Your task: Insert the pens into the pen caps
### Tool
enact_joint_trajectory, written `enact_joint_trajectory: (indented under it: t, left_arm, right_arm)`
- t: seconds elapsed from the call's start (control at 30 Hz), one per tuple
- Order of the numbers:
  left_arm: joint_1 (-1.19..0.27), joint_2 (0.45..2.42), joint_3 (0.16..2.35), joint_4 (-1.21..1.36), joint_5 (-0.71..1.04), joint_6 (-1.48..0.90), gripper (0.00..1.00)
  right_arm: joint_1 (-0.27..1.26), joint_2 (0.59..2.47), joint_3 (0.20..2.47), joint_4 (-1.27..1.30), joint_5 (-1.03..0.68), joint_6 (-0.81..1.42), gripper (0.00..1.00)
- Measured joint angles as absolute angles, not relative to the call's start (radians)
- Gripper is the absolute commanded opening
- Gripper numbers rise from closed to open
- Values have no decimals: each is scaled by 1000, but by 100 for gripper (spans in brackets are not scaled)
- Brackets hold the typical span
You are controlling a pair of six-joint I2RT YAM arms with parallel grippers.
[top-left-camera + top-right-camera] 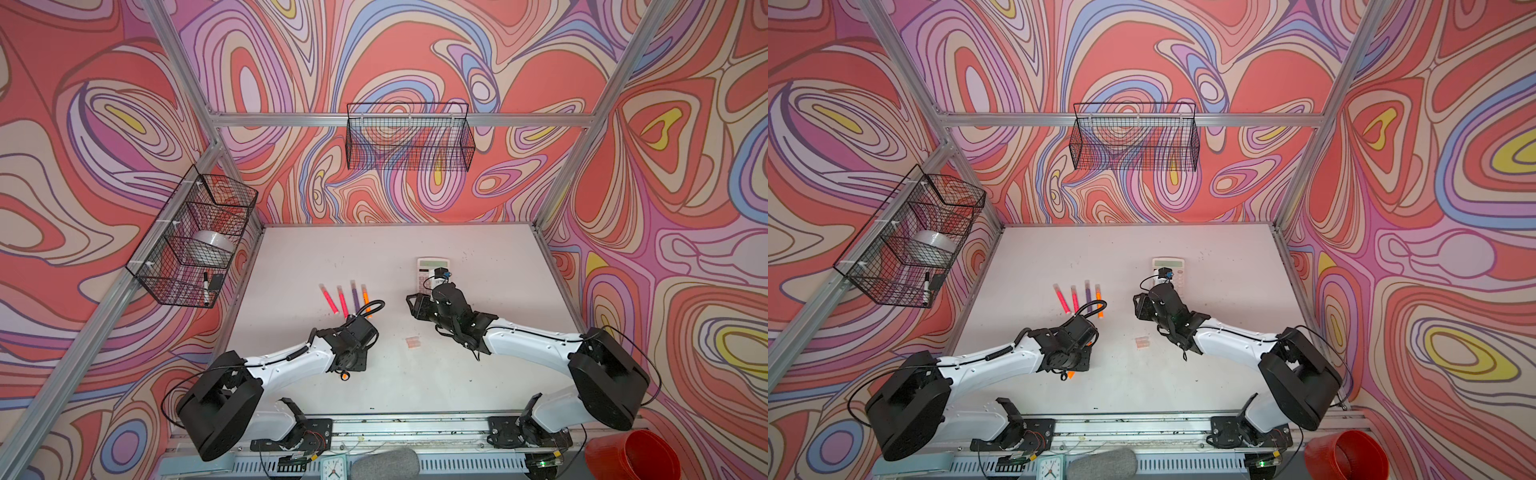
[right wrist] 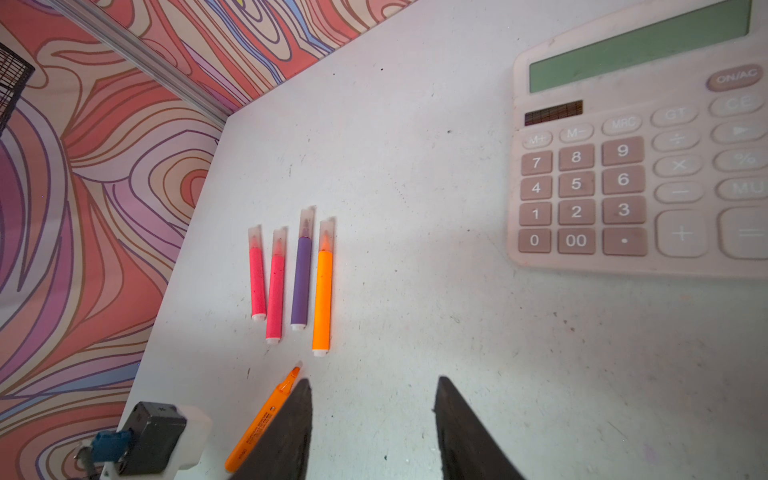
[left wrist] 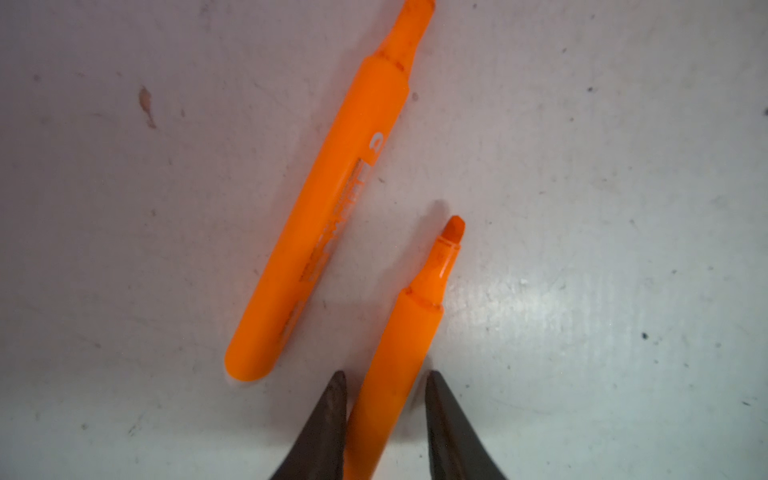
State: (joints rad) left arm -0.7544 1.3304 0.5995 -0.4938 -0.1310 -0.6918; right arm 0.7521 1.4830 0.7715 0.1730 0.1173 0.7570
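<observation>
In the left wrist view two uncapped orange pens lie on the white table: one loose (image 3: 320, 208), the other (image 3: 411, 332) between the fingers of my left gripper (image 3: 384, 374). One finger touches it and a gap shows on the other side, so the jaws stand open around it. Two pink pens (image 2: 257, 282), one purple (image 2: 301, 282) and one orange (image 2: 323, 299) lie in a row with pale caps on. Two loose pen caps (image 1: 412, 342) lie between the arms. My right gripper (image 2: 372, 380) hangs open and empty beside the calculator.
A pale calculator (image 1: 432, 266) lies at the back right of the table. A wire basket (image 1: 195, 241) on the left wall holds a tape roll and a black-and-white marker. Another wire basket (image 1: 409, 137) hangs on the back wall. A red cup (image 1: 636, 457) stands at the front right.
</observation>
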Motion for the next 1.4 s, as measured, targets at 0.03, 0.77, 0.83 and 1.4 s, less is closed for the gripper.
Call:
enact_joint_trajectory:
  t: [0.03,0.77,0.83,1.4]
  left_arm:
    - [-755,1332,599,-490,-131,-692,27]
    - [-766,1247,673,-367,-56,-636,7]
    - [-766,1216,684,-330,-46,-608,5]
    - [-766,1046,622,-130,101,-482,8]
  right_arm:
    - [752,1483,768,173,117,759,49]
    - [949,1441,640,369,212,881,48]
    - [973,1422,617,407,223,903,48]
    - [1040,1505,632,611,247,957,46]
